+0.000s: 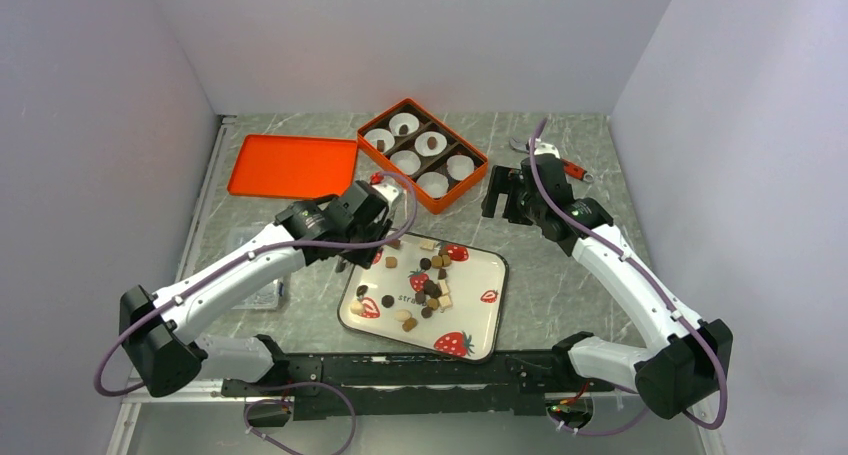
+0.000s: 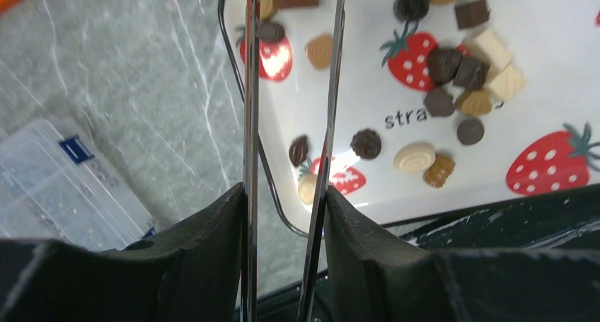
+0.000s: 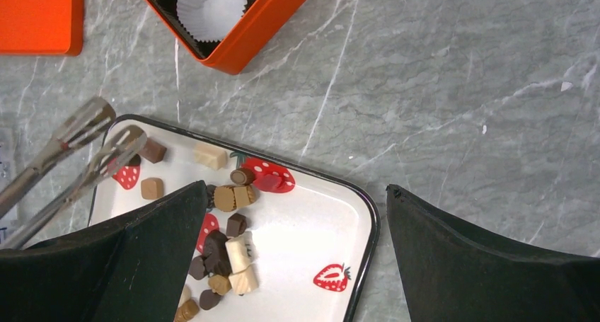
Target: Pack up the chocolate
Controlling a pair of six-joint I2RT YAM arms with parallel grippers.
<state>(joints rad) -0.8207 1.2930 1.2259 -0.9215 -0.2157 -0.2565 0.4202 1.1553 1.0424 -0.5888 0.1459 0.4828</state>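
Over tray (image 1: 470,315) | left pincer (image 2: 283,202) clamps tongs (image 2: 250,124) beside chocolate (image 2: 453,67) | right pincer (image 3: 296,187) wide, empty

The top view looks down from above and behind the arm bases at the whole white rectangular tray with strawberry prints (image 1: 470,270). The left wrist view sits close over the tray's left rim and looks along thin metal tongs (image 2: 250,124). The right wrist view looks down from higher, over the tray's far right corner. All three views share the tray and the small brown and cream chocolate pieces (image 1: 430,280) on it.
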